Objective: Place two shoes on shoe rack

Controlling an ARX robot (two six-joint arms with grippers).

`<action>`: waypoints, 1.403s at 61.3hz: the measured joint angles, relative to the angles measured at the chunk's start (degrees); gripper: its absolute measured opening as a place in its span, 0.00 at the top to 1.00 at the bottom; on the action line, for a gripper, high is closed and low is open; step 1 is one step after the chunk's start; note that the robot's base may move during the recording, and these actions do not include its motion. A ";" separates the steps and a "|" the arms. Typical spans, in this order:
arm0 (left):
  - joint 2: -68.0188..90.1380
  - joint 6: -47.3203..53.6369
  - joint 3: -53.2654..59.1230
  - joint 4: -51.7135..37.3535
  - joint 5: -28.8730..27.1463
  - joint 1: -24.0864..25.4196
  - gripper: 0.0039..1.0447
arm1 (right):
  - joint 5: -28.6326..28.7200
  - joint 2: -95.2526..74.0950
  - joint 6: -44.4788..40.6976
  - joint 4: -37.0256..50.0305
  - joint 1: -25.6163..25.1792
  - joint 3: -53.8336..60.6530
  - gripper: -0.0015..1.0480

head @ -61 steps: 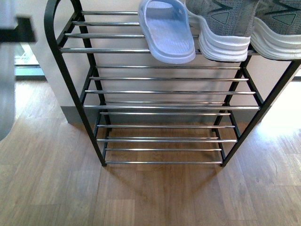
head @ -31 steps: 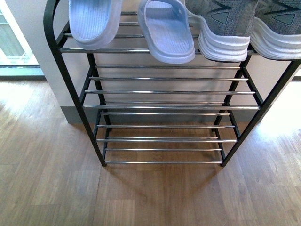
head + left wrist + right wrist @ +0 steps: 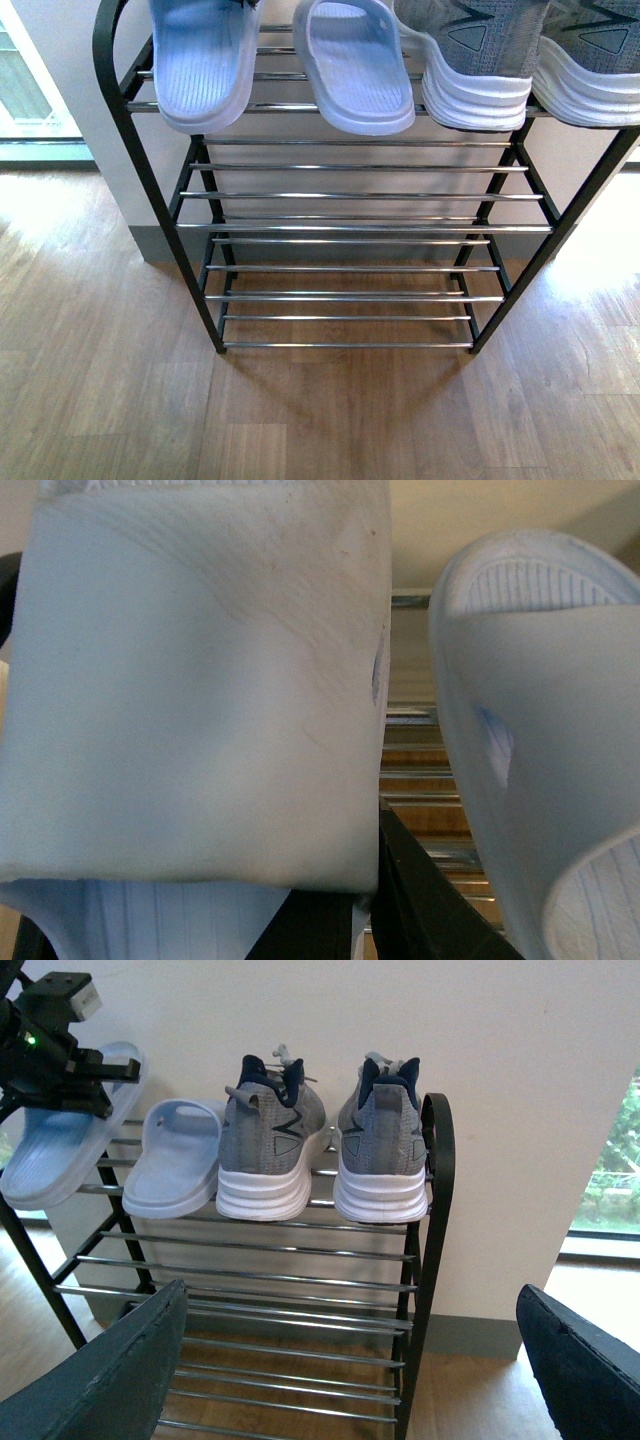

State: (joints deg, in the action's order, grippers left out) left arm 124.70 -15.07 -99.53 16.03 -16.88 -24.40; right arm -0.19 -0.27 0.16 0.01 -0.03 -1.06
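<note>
Shoe rack [image 3: 140, 190] stands on the wood floor [image 3: 330, 420] against a pale wall [image 3: 520, 1050]. Black side frames, chrome bars, several tiers; only the top tier carries anything.

Top tier, robot's left to right:
- left blue slide [image 3: 200, 60], heel end overhanging the front bar, tilted downward at the front. In the right wrist view it sits at the far left end of the rack [image 3: 55, 1155] and is angled outward compared with its neighbour.
- right blue slide [image 3: 355, 70], just beside the first, lying across the bars with its front end past the front bar.
- left grey sneaker [image 3: 470, 60], heel toward the camera, white sole resting on the bars, close against the second slide.
- right grey sneaker [image 3: 590, 60], just beside its partner, at the right end of the tier by the rounded side frame. Navy lining shows at both heel collars in the right wrist view.

Left gripper [image 3: 75, 1085]: seen in the right wrist view as a black assembly on the strap end of the left blue slide, clamped on it. Left wrist view is filled by that slide's strap [image 3: 190, 680], with the second slide alongside.

Right gripper [image 3: 350, 1380]: well back from the rack, fingers [image 3: 110, 1370] wide apart, nothing between them.
</note>
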 joint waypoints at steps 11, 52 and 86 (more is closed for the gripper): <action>1.11 -1.33 -1.05 0.74 0.66 0.15 0.77 | 0.02 0.00 0.00 0.00 0.00 0.00 0.09; -32.96 -2.45 36.72 -25.05 -9.03 -2.82 0.09 | 0.00 0.00 0.00 0.00 0.00 0.00 0.09; -73.13 5.35 78.51 -39.52 -20.74 3.54 0.09 | 0.00 0.00 0.00 0.00 0.00 0.00 0.09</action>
State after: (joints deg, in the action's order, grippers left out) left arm 51.57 -9.72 -21.02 -23.49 -37.63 -20.86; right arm -0.19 -0.27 0.16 0.01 -0.03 -1.06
